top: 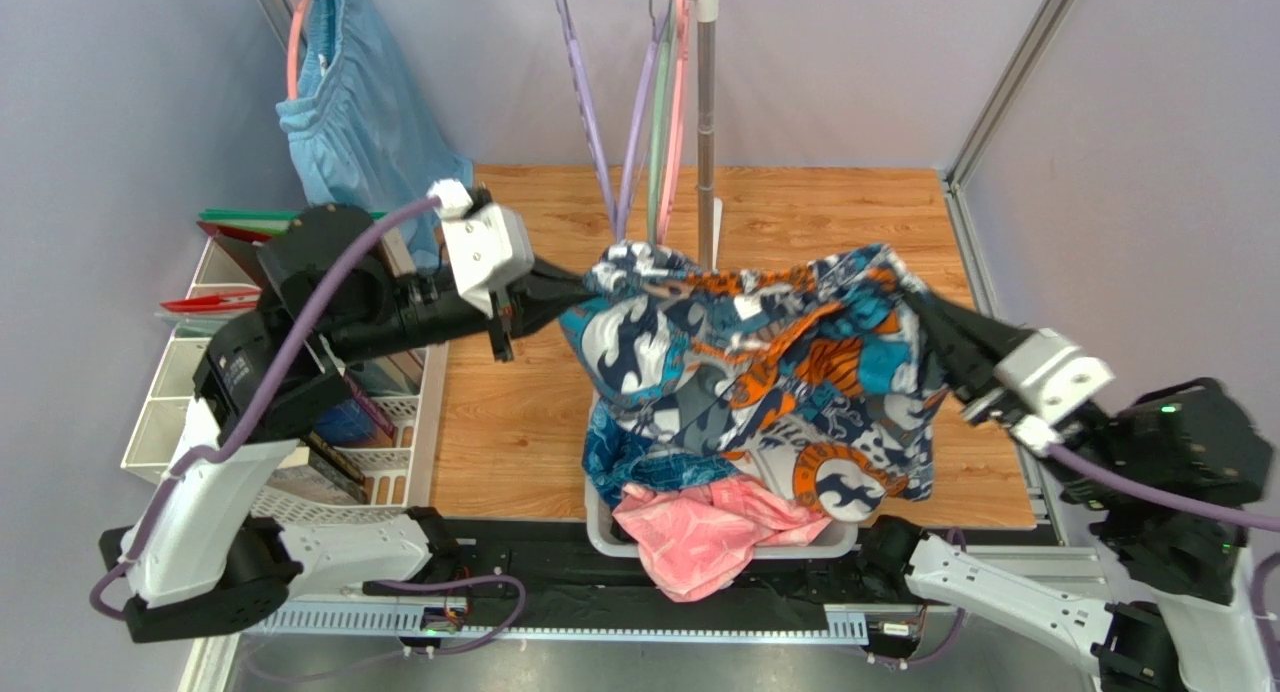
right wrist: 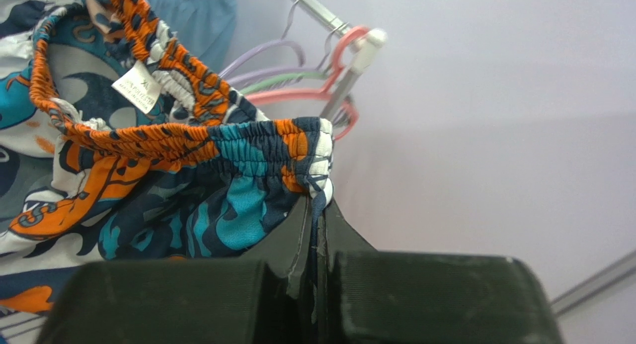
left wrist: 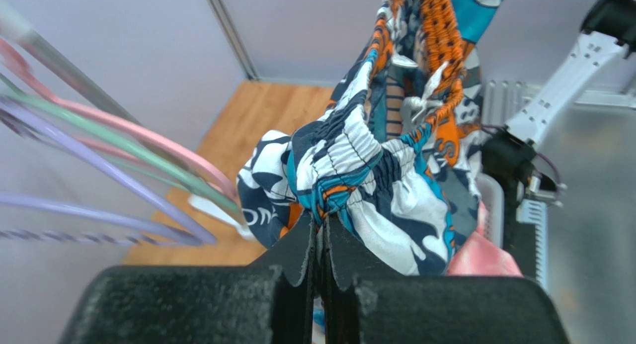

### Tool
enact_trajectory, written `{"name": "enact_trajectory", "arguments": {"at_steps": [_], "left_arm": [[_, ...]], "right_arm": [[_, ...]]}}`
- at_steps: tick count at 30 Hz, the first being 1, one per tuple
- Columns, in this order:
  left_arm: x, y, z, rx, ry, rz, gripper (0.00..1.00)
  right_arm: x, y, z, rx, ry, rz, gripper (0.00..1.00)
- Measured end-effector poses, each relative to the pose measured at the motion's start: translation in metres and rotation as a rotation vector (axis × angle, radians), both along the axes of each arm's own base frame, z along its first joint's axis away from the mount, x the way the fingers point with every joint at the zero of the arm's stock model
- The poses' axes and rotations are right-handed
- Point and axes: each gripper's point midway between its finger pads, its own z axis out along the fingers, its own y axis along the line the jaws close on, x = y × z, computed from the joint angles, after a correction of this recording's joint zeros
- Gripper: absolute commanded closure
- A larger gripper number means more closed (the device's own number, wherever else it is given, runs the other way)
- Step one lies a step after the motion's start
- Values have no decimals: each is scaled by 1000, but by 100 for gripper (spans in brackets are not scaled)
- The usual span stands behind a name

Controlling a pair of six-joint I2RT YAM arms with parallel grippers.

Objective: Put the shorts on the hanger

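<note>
Now we hold the shorts (top: 751, 370) up in the air with both arms, and they are spread out wide just in front of the silver pole (top: 703, 122) of the clothes rack. Our left gripper (top: 582, 295) is to the left of the pole. Its jaws are clenched tight on the stretchy waistband, and in the left wrist view the cloth bunches up right where the black fingers (left wrist: 298, 254) meet. Our right gripper (top: 917, 292) is far to the right of the pole. Its jaws pinch the other end of the waistband, at the corner where the orange and teal band turns white. The waistband runs between the two grippers, and the rest of the shorts hangs down loose, on the near side of the pole.

The shorts are not on the hanger (top: 588, 115) yet. It hangs from the rail just left of the pole, above the left end of the shorts. Its low tip comes down close to the bunched cloth; we cannot tell if they touch. A green hanger (top: 660, 115) and a pink hanger (top: 678, 92) hang right beside the pole too. Light-blue shorts (top: 353, 107) hang far to the left of the pole. A pink garment (top: 699, 530) lies in a gray bin (top: 598, 530) on the desk (top: 511, 422), on the near side of the pole, under the shorts.
</note>
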Motion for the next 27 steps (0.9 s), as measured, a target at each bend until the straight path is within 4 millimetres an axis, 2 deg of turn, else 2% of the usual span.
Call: {"name": "enact_trajectory", "arguments": {"at_steps": [3,4,5,8,9,13,14,15,16,18,19,20,21,22,24,26,27], "left_arm": [[-9,5,-57,79,116,-11,100],[-12,6,-87,125,182,-10,100],[-14,7,-102,150,219,-6,100],[-9,11,-174,255,351,52,99],[-8,11,-189,281,377,66,96],[-1,12,-265,389,473,121,82],[-1,13,-271,401,481,124,77],[-1,14,-285,421,495,128,62],[-2,15,-292,436,503,128,54],[-4,18,-299,458,509,125,41],[-4,18,-299,458,507,125,32],[-4,19,-297,453,510,124,27],[-4,19,-295,448,516,122,18],[-4,21,-291,437,522,122,16],[-2,25,-278,408,517,131,15],[1,28,-255,359,490,142,15],[5,30,-232,317,464,154,16]], "right_arm": [[6,22,-54,-83,87,49,100],[9,33,-80,-130,128,71,100],[10,40,-98,-166,158,86,100],[14,63,-164,-288,253,145,100],[13,66,-180,-320,274,159,100],[4,74,-256,-462,320,236,100],[2,74,-265,-479,324,245,100],[-2,73,-276,-504,324,263,99],[-6,72,-286,-534,328,282,86],[-11,71,-292,-559,329,307,66],[-14,71,-293,-567,328,320,56],[-17,70,-295,-578,333,333,40],[-20,68,-295,-585,342,342,32],[-23,67,-295,-586,356,350,25],[-27,63,-288,-584,375,352,23],[-28,60,-275,-566,384,345,20],[-29,58,-263,-549,392,337,9]]}}
